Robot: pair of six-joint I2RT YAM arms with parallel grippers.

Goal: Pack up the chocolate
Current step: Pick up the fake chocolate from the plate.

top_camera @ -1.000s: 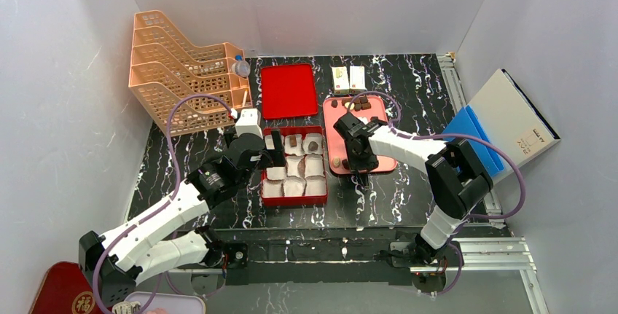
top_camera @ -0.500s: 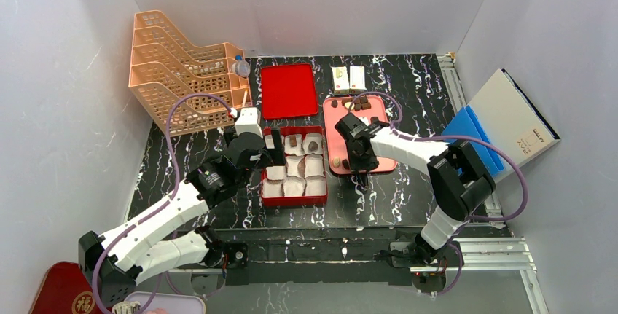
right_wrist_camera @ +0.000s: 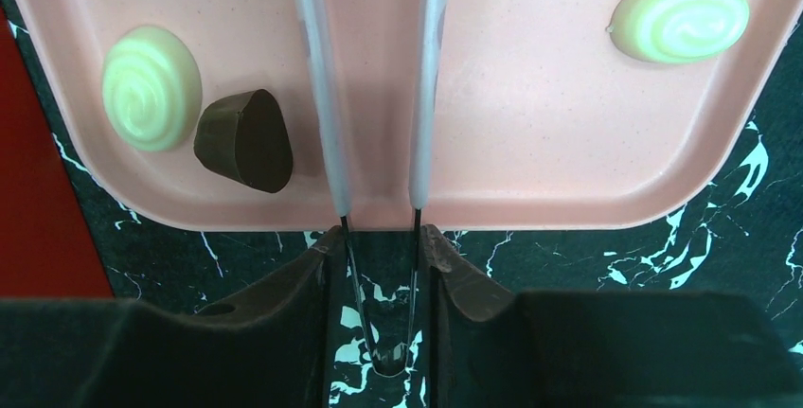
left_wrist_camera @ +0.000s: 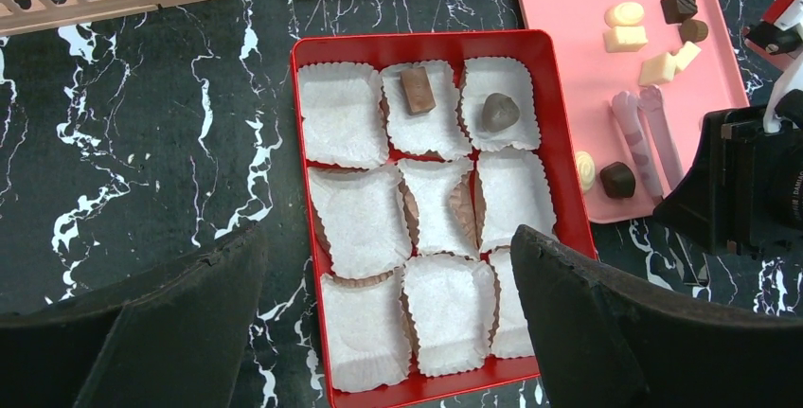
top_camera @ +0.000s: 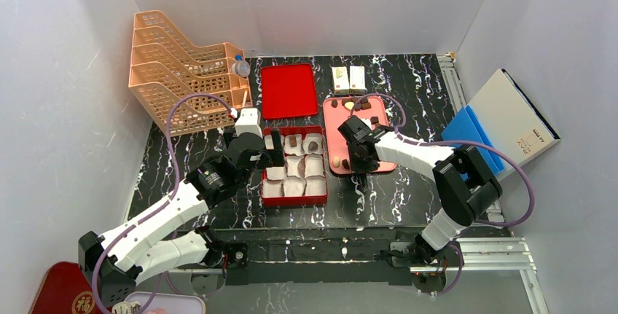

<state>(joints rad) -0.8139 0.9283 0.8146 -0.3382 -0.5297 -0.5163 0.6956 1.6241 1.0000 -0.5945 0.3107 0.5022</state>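
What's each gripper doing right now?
Left gripper: open, empty, above the red box.
Right gripper: closed on the tongs, which reach over the pink tray.

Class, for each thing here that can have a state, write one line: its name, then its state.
red box: open, two of nine paper cups hold chocolate.
red lid: off, lying flat beyond the box.
tweezers: tips apart, nothing between them, over the pink tray.
left gripper: open, empty, above the box.
right gripper: shut on the tweezers.
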